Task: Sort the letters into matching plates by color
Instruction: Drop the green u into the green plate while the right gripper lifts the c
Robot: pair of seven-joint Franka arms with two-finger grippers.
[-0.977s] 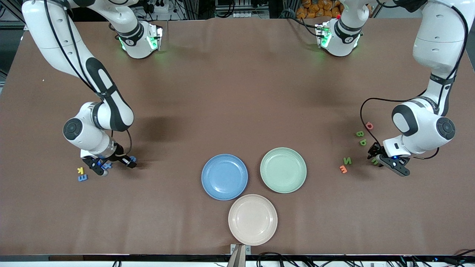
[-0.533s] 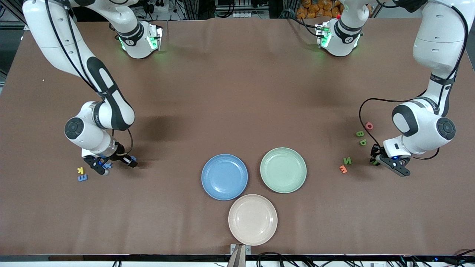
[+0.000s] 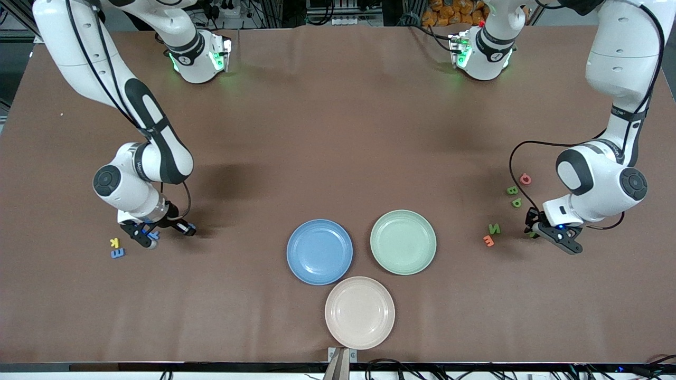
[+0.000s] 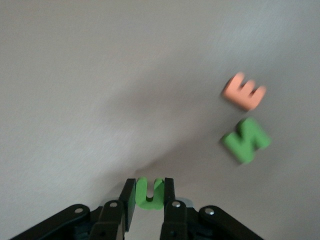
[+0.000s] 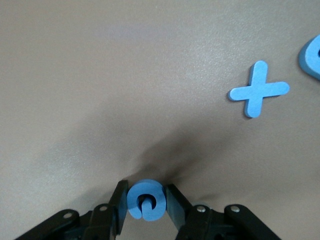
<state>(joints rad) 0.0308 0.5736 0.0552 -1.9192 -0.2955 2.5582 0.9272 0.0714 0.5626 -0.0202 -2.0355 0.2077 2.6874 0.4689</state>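
My right gripper [image 3: 149, 236] is shut on a round blue letter [image 5: 145, 200], just above the table at the right arm's end. A blue plus [image 5: 258, 94] and another blue piece [image 5: 312, 57] lie close by. A blue E [image 3: 118, 253] lies nearer the camera. My left gripper [image 3: 533, 231] is shut on a green U [image 4: 149, 192], just above the table at the left arm's end. A green N [image 3: 494, 228] [image 4: 246, 140], a green P [image 3: 516, 202] and a green B [image 3: 512, 190] lie near it. The blue plate [image 3: 319, 252] and the mint green plate [image 3: 403, 241] sit side by side mid-table, both empty.
A cream-beige plate [image 3: 359, 312] sits nearer the camera than the two plates. An orange E [image 3: 488, 240] [image 4: 243, 91] lies beside the green N. A red Q [image 3: 525, 179] lies by the green B, and a yellow K [image 3: 114, 242] by the blue E.
Both grippers have stayed about where they were and closed, each on its letter. The plates and loose letters have not moved.
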